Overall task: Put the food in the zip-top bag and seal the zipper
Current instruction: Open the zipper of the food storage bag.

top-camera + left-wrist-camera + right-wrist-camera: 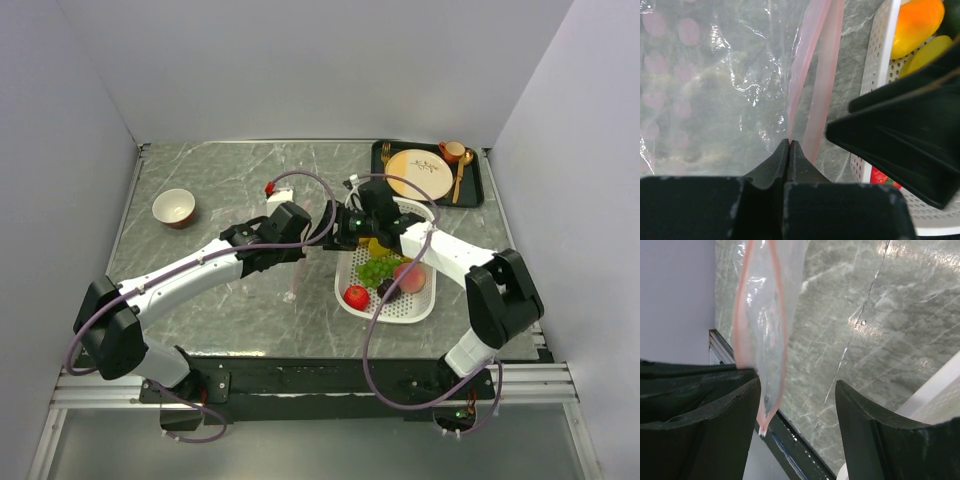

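Grips the zipper [799,85] in the left claw [789,147], tips pressed together on the pink strip. Holds the right claw [797,385] apart, touching nothing, just beside the zip-top bag [765,315] mouth. Shows the food [378,268] near the right claw, in the basket [405,305].

No legible text, label, brand or number in any view: the dark marking on the cream round plate [418,172] is too small to read, and the pale pink dots on the clear crinkly plastic bag [715,90] are pattern, not lettering.
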Available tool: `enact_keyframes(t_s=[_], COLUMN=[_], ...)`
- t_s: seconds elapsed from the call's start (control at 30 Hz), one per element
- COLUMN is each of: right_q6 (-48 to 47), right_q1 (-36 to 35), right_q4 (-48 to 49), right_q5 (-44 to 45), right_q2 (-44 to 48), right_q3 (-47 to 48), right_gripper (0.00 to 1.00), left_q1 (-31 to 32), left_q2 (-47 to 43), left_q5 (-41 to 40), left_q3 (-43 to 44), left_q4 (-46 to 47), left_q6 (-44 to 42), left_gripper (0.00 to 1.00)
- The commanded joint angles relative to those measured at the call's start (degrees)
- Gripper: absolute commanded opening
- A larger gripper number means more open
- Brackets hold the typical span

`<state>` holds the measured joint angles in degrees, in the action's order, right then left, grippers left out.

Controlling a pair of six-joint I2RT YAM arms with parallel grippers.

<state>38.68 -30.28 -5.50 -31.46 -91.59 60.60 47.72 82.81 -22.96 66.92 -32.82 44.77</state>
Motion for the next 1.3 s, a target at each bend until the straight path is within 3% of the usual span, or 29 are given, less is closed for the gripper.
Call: enact_keyframes(t_s=[0.0, 0.1, 0.2, 0.23, 0.33, 0.57, 0.63, 1.0, 1.2, 1.27], right_q6=[-0.01, 0.7, 0.7, 0.53, 0.26, -2.64, -2.55, -6.16, -8.09, -8.26], right_q1=[-0.74, -1.09, -1.36, -1.44, -1.36, -1.36, -1.36, -1.44, -1.44, -1.36], right_q4=[2.5, 4.09, 3.13, 2.6, 2.42, -5.57, -7.41, -12.0, -10.5, -11.02], right_q5=[-1.67, -3.6, -3.96, -3.96, -4.05, 5.35, 7.46, 8.8, 6.06, 8.42], right_q2=[-1.66, -3.59, -5.96, -7.1, -8.68, -12.82, -14.57, -19.06, -15.12, -12.04], right_q3=[3.3, 3.91, 5.75, 6.19, 7.16, 12.52, 14.19, 21.05, 19.83, 18.95], right_gripper=[0.65, 0.63, 0.55, 0.44, 0.27, 0.25, 0.2, 0.2, 0.35, 0.47], left_q1=[0.26, 0.26, 0.26, 0.26, 0.26, -0.09, -0.35, -3.43, -3.43, -3.43], left_q2=[-1.77, -1.33, -0.98, -0.98, -1.33, -5.1, -7.3, -12.94, -8.99, -8.01], left_q5=[1.95, 2.22, 2.48, 2.4, 1.0, -8.14, -9.29, -11.06, -8.59, -8.5], left_q3=[-0.03, -0.29, -0.12, 0.06, 0.67, 2.6, 2.52, 0.5, -0.21, -0.29], left_q4=[3.2, 3.64, 3.73, 3.81, 2.76, -6.46, -8.48, -9.11, -7.35, -6.56], left_q6=[1.37, 1.63, 1.55, 1.54, 1.72, 5.06, 6.11, 9.02, 9.1, 9.1], left_gripper=[0.01, 0.01, 0.01, 0.01, 0.01, 0.01, 0.01, 0.02, 0.01, 0.01])
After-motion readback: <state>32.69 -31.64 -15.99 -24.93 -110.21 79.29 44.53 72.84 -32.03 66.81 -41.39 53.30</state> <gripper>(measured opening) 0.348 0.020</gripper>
